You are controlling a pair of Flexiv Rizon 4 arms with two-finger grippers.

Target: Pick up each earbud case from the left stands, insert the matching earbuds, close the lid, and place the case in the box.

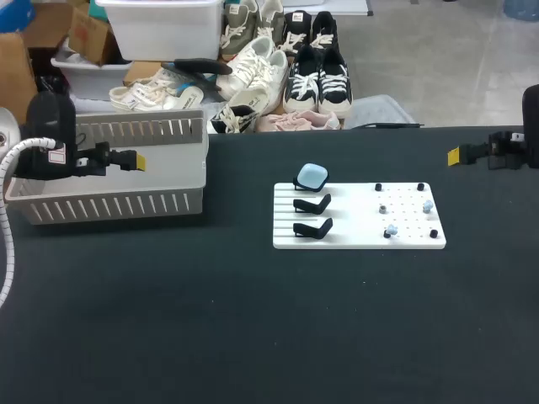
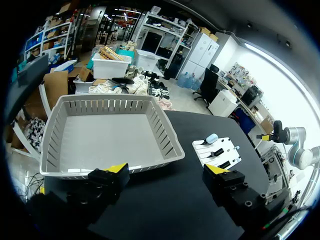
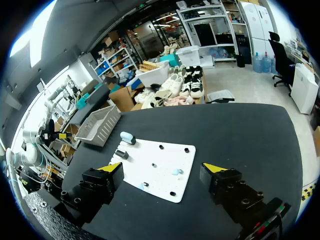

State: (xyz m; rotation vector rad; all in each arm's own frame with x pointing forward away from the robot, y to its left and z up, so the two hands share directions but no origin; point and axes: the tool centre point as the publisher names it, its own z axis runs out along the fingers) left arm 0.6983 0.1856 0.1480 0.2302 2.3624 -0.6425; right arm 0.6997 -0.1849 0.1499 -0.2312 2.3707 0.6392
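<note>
The blue earbud case leans on the far stand at the white board's ten o'clock, seemingly propped for an easy grab. The left tool hangs spread over the box at nine o'clock. The right tool, also spread, is held slanting down above the tabletop toward two o'clock.

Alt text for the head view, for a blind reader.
A white board on a black table holds one pale blue earbud case beside two empty black stands. The left claw is near a grey basket, the right claw far right.
</note>
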